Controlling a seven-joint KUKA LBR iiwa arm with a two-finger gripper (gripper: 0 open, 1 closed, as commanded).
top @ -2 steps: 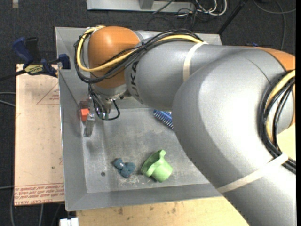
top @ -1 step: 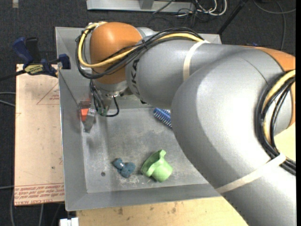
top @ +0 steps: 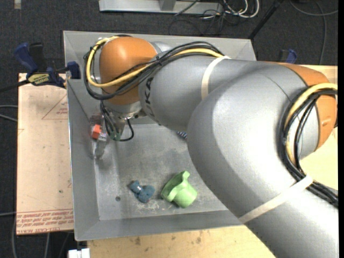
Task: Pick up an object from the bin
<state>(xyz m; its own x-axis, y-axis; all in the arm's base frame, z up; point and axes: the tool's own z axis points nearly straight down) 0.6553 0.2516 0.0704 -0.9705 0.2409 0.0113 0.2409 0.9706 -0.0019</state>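
The grey metal bin [top: 83,187] holds three loose things that can be counted, one of each kind. One light green plastic piece, rounded with a flat flap [top: 180,190], lies by the near wall. One small blue-grey lumpy piece [top: 141,191] lies just left of it. One small blue-and-white striped bit [top: 183,136] lies farther back, mostly hidden under the arm. Besides these, one tiny dark speck [top: 117,199] lies left of the blue-grey piece.

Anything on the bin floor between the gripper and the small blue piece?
Nothing visible. The gripper is by the left wall; bare floor runs from it to the blue piece near the front. The green piece lies beyond it, to the right.
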